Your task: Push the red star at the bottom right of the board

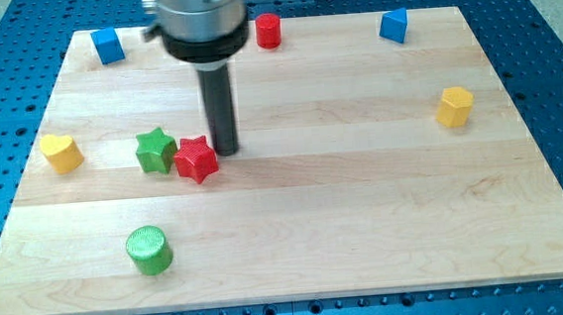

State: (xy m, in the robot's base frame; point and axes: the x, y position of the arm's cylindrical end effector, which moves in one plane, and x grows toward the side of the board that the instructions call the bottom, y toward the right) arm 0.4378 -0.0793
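Note:
The red star lies on the wooden board left of the middle. The green star touches it on its left side. My tip stands on the board just right of and slightly above the red star, at or very near its upper right point. The dark rod rises from there to the grey arm end at the view's top.
A green cylinder stands at the lower left. A yellow heart-like block is at the left edge. A blue block, a red cylinder and a blue block line the top edge. A yellow hexagonal block is at the right.

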